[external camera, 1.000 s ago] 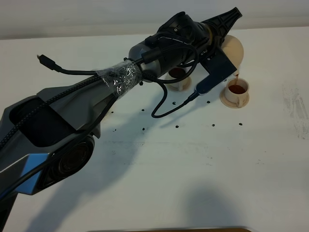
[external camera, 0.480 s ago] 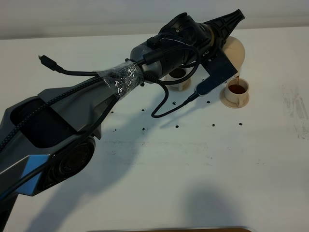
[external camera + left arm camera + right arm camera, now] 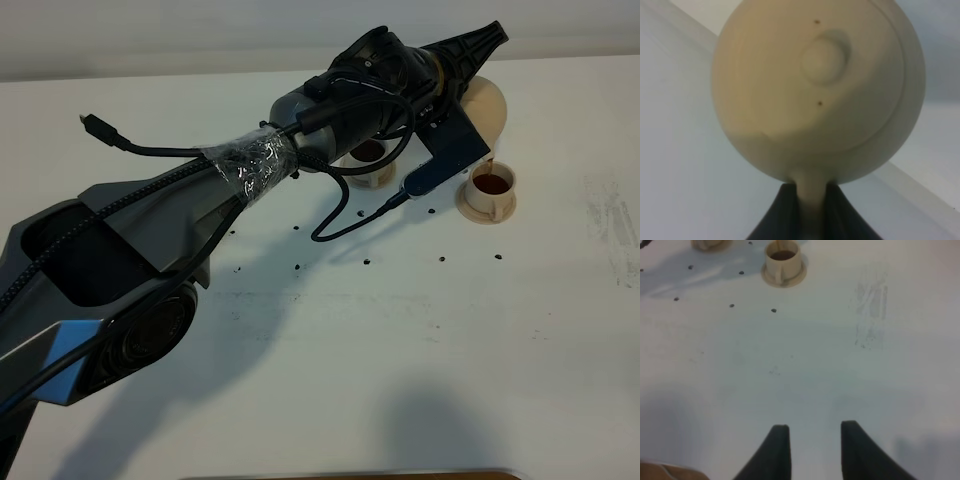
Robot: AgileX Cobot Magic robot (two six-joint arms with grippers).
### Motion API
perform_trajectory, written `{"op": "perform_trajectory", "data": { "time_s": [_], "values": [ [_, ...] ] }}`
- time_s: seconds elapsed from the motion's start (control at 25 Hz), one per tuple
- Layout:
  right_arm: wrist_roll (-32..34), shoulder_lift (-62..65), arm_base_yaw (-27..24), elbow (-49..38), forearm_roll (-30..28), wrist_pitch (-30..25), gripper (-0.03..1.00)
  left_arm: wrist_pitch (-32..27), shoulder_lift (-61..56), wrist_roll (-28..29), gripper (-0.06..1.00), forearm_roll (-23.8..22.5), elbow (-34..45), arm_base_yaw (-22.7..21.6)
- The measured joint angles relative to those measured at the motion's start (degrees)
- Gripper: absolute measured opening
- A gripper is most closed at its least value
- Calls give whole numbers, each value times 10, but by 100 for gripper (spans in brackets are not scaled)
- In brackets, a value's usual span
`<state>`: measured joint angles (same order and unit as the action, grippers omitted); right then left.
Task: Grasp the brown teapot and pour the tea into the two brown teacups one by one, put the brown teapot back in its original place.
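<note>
My left gripper [image 3: 478, 60] reaches across to the far right and is shut on the loop handle of the brown teapot [image 3: 487, 105]. The teapot is tilted, and a thin stream of tea runs from its spout into the right teacup [image 3: 492, 185], which stands on its saucer and holds dark tea. The left teacup [image 3: 368, 158] also holds tea and is partly hidden under the arm. In the left wrist view the teapot [image 3: 815, 85] fills the frame, its handle between the fingers [image 3: 782, 210]. My right gripper [image 3: 815, 435] is open and empty above bare table, with the right teacup [image 3: 783, 260] far ahead. The round disc is hidden.
Dark specks [image 3: 366, 263] dot the white table in front of the cups. The left arm and its looping cable [image 3: 340, 215] cover the back middle. Faint smudges [image 3: 612, 220] mark the table's right side. A brown edge [image 3: 350, 476] shows at the near rim.
The left arm and teapot have shifted very slightly towards the right. The stream of tea keeps running into the right teacup. The right gripper's earlier position is not shown.
</note>
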<state>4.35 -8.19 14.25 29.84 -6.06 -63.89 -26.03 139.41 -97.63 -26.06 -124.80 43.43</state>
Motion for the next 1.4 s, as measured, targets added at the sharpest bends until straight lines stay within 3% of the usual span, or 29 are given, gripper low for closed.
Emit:
{"op": "perform_trajectory", "data": {
  "time_s": [1.4],
  "values": [
    [0,0,0,0,0,0,24,3,0,-25,16,-1,0,6]
  ]
}}
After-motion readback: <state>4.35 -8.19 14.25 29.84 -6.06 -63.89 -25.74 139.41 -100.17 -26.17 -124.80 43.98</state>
